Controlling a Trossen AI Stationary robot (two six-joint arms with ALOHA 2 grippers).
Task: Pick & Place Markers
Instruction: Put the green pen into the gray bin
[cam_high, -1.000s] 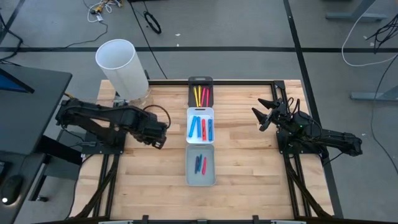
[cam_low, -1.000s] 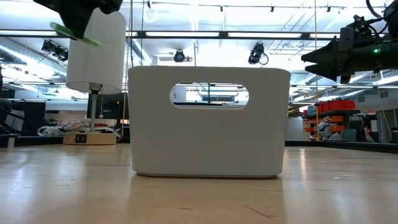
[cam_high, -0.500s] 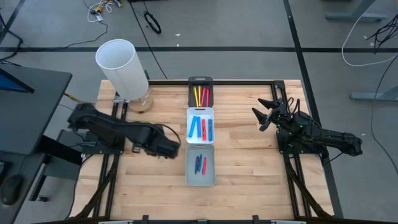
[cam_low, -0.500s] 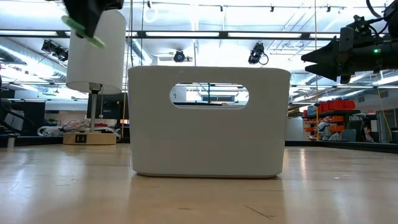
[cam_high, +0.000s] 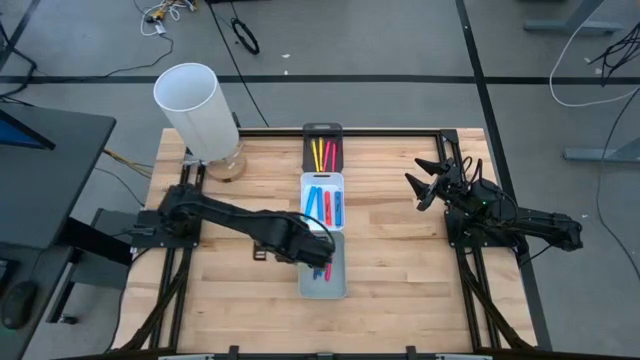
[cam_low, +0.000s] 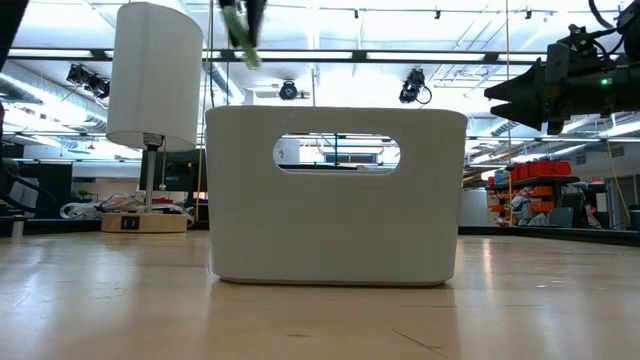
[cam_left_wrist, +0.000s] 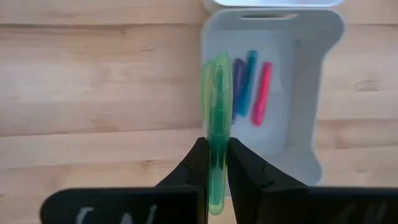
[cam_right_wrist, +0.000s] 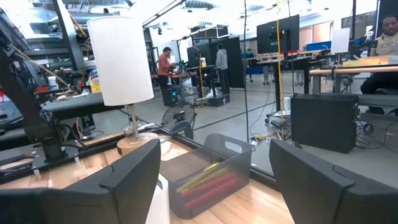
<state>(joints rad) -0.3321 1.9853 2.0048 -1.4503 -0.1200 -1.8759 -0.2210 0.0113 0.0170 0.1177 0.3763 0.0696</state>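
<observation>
My left gripper (cam_high: 318, 250) hangs over the left edge of the grey tray (cam_high: 340, 285), shut on a green marker (cam_left_wrist: 216, 99). That tray (cam_left_wrist: 298, 124) holds purple, blue and red markers (cam_left_wrist: 249, 84). A white tray (cam_high: 307, 185) holds blue and red markers (cam_high: 325, 205). A black tray (cam_high: 322, 128) holds yellow and red markers (cam_high: 322, 153). In the low view the green marker (cam_low: 238, 38) shows high above the nearest tray's wall (cam_low: 335, 220). My right gripper (cam_high: 425, 185) waits open near the table's right edge. My left gripper pinches the green marker between its two fingers (cam_left_wrist: 196, 165), on the marker's long sides (cam_left_wrist: 214, 155). The fingers point down from above and lie across it. The marker is lifted clear, slanting in the low view, over the table just left of the grey tray.
A tall white cylinder (cam_high: 195, 110) stands on a round wooden base at the table's far left corner. The three trays stand in a row down the table's middle. Bare wood (cam_high: 400, 260) lies on both sides of them.
My left gripper has gone from beside the white cylinder toward the table's right and near edge, to the grey tray's left edge, staying shut on the green marker. Its wrist has rolled, turning the marker about.
</observation>
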